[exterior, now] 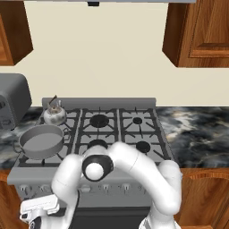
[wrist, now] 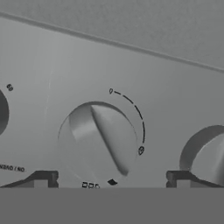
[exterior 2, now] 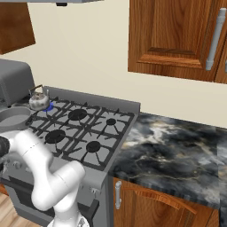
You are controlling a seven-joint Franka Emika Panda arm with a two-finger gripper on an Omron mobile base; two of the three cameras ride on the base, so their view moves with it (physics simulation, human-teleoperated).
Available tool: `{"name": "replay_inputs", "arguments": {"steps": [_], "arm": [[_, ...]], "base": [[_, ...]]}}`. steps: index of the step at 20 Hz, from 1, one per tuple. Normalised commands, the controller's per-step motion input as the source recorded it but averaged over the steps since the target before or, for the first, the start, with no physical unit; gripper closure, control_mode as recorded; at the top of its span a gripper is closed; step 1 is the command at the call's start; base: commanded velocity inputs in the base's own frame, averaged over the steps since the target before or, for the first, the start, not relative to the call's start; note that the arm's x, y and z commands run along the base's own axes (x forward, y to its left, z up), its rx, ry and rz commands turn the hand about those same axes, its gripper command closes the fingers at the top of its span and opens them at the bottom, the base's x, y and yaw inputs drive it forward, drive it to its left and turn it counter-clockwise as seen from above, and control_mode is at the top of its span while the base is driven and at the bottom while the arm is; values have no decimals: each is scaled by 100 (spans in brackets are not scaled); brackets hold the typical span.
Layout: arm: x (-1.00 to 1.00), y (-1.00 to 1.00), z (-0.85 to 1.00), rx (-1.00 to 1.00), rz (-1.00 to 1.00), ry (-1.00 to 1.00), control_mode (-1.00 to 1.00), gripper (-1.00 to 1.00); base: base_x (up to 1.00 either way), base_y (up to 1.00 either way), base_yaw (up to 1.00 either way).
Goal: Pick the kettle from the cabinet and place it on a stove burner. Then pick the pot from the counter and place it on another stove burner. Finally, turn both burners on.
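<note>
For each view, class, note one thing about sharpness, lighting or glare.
Left base view: evenly lit, the pot casts little shadow. Right base view: pale sheen across the counter. Hand view: close and soft, the knob shaded flatly, its small printed marks blurred.

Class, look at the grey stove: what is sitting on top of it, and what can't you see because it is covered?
On the stove stand the kettle, back left, and the pot, front left. Four burners lie bare, such as the middle rear one. The burner heads beneath kettle and pot are covered.
</note>
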Motion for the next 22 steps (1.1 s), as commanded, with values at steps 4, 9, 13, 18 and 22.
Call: {"name": "replay_inputs", "arguments": {"steps": [4,9,13,18,22], "arm": [[-31,19,0,0,-1,-8,-100,-100],[-34,19,0,0,0,-6,-100,-100],[-6,30,0,0,0,-2,-100,-100],[0,28,0,1,0,0,-100,-100],[1,26,-1,2,0,0,-100,-100]], "base": [[0,0,0],[0,0,0],[0,0,0],[0,0,0],[0,0,0]]}}
